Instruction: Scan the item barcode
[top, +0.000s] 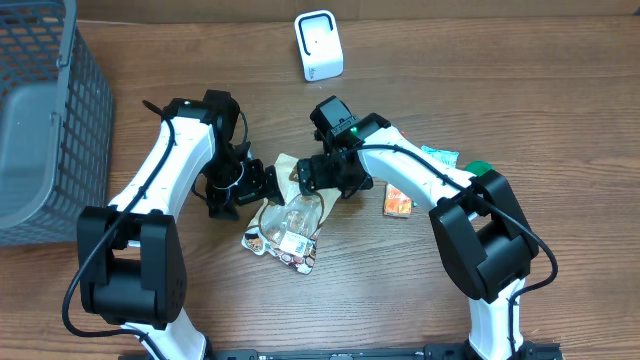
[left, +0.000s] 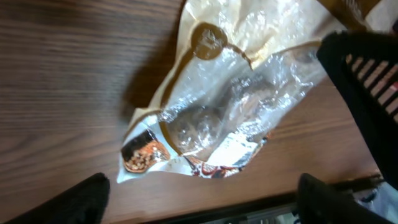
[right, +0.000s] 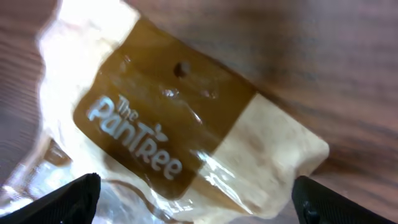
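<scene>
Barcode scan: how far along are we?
Done: nothing yet; the bag lies on the table, apart from the white scanner. In hand: left gripper and right gripper hover open over the bag, neither gripping. To do: grasp, lift, present barcode to the scanner.

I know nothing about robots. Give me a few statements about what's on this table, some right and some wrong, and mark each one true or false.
1. A snack bag lies on the wooden table between the two arms. True.
2. The scanner sits inside the basket. False: the white scanner stands on the table at the far edge, apart from the grey basket.
3. The bag's brown label reads "The PanTree". True.
4. The right arm's end effector is clamped shut. False: the right end effector is open, its fingers wide apart over the bag.
5. A small orange box lies beside the right arm. True.
</scene>
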